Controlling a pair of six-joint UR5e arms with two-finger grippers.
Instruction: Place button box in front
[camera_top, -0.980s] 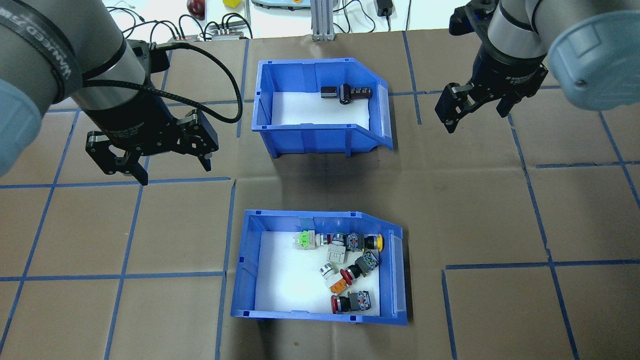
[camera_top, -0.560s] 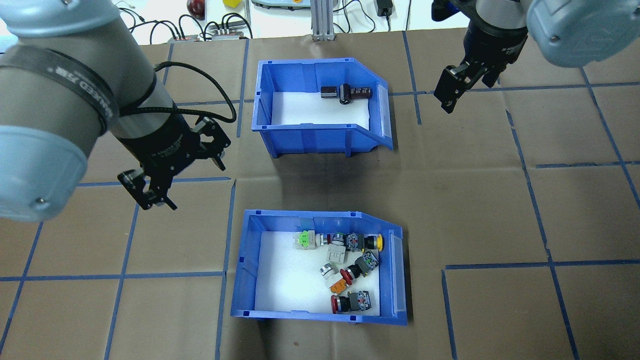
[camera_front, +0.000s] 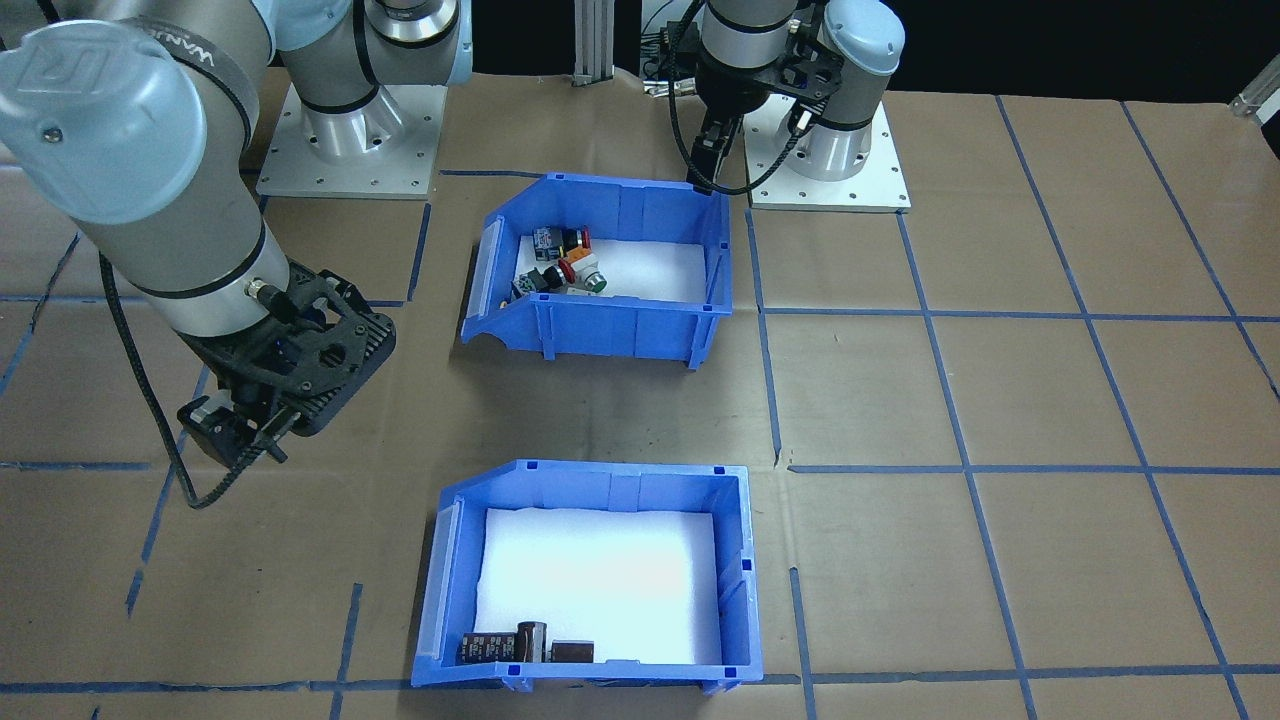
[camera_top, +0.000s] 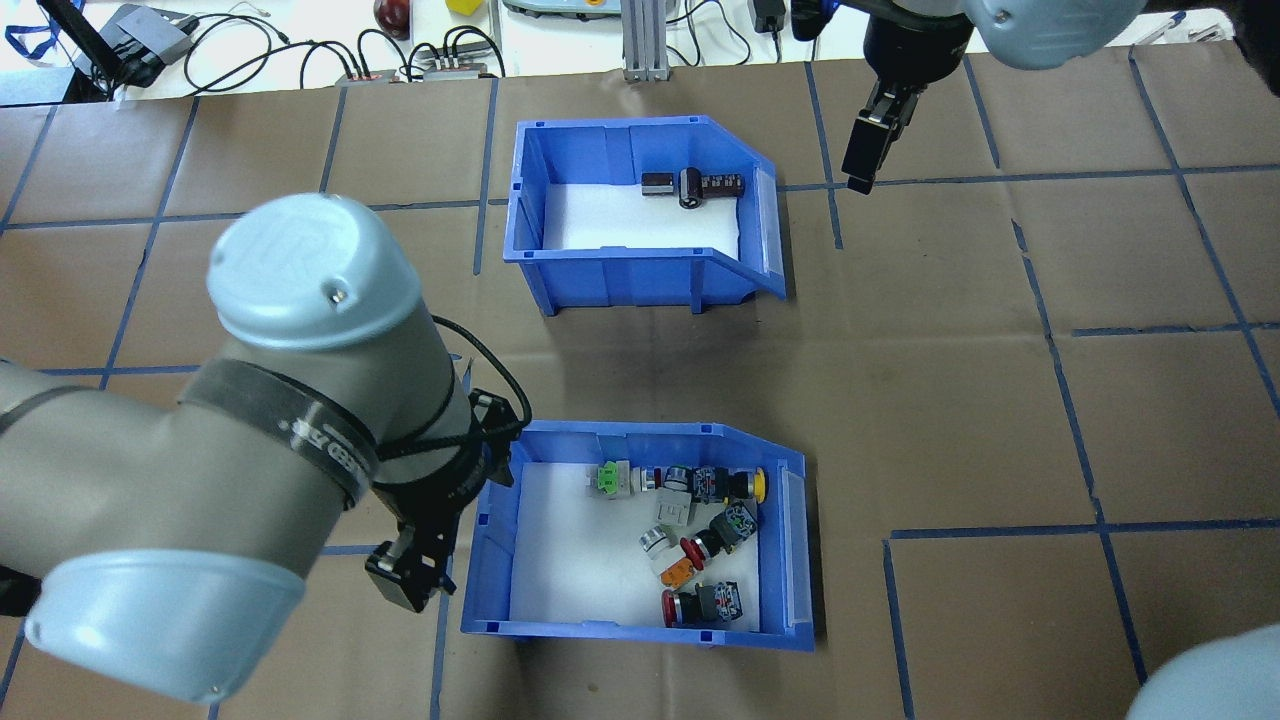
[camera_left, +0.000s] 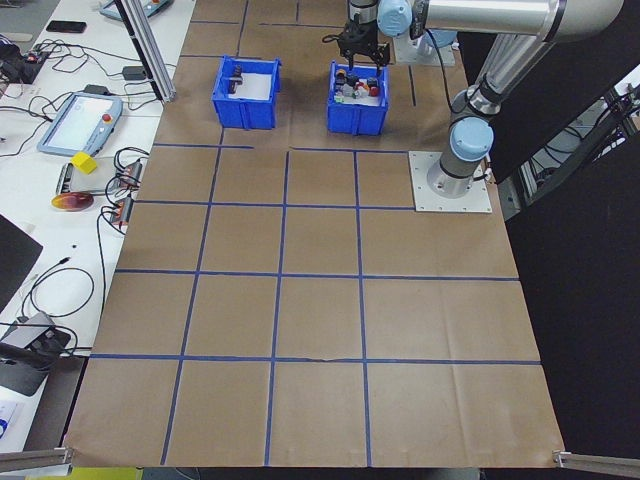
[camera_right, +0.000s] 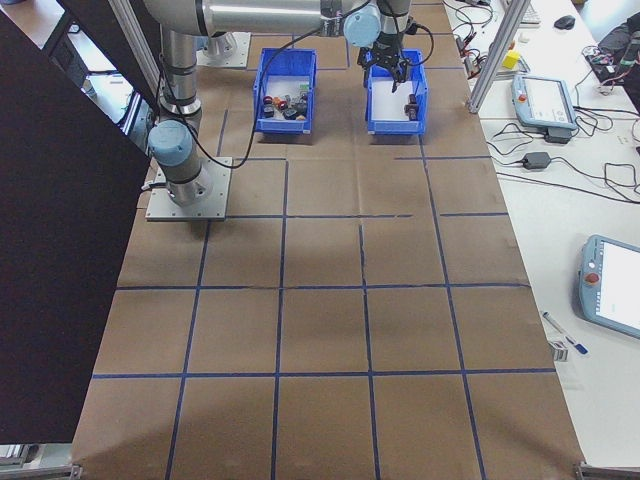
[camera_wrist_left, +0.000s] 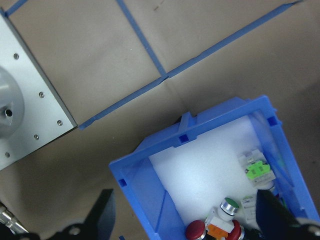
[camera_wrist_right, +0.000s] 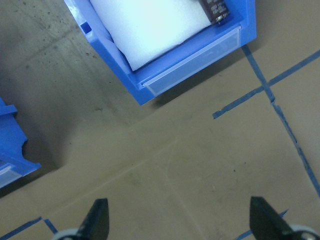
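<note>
Button box (camera_top: 640, 625) resting on the counter (camera_top: 1000, 400), nearer the robot base than the capacitor bin (camera_top: 625, 265). Left hand (camera_top: 405, 575) spread wide beside its back wall; right hand (camera_top: 868, 150) wide, holding nothing.

A second blue bin (camera_top: 640, 270) sits on the brown paper table cover (camera_top: 1000, 400), which is gridded with blue tape lines (camera_top: 1075, 440). Inside the bin, dark cylindrical parts (camera_top: 695, 186) lie on white foam by its cut-away end. Beyond the bin's far wall, cables (camera_top: 440, 55) trail past the cover's edge.
</note>
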